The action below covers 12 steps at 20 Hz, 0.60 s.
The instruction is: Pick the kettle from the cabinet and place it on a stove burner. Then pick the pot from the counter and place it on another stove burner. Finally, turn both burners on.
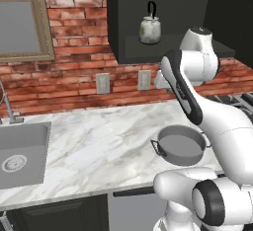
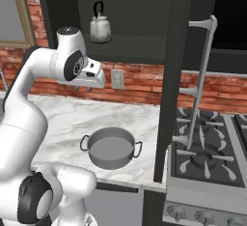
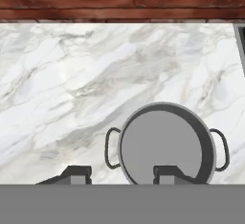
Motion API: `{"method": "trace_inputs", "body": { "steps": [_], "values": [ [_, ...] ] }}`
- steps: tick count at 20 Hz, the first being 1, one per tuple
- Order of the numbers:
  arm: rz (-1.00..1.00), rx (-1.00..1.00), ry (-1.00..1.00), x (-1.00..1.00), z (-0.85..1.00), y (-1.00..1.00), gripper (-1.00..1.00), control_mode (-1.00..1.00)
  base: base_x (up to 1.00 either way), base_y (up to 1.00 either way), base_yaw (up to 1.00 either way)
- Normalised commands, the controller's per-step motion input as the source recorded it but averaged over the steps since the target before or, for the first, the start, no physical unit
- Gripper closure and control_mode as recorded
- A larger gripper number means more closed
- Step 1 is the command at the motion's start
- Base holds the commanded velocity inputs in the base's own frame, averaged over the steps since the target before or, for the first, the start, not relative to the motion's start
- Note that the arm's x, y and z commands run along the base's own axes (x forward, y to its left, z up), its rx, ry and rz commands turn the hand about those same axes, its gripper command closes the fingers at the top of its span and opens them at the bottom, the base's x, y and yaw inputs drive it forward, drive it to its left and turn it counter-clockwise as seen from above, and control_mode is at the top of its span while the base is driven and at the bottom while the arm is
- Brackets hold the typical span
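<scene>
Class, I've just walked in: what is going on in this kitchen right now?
A white robot arm is raised over the counter, its gripper open and holding nothing, pointing down above the pot. The kettle sits on the cabinet shelf, and the pot is on the counter beside the stove. Nothing is on a burner yet.

Steel sink (image 1: 24,151) with faucet (image 1: 7,104) under window (image 1: 22,20); two outlets (image 1: 123,82) on brick wall (image 1: 74,22).
</scene>
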Motion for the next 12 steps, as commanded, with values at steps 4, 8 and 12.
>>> {"method": "trace_inputs", "body": {
  "steps": [4,8,12],
  "values": [
    [0.00,0.00,0.00,-0.01,0.00,0.00,-1.00,-1.00,0.00,0.00,0.00],
    [0.00,0.00,-0.01,-0.01,0.00,-0.02,-1.00,-1.00,0.00,0.00,0.00],
    [0.00,-0.01,-0.06,-0.07,0.01,-0.03,-1.00,-1.00,0.00,0.00,0.00]
  ]
}}
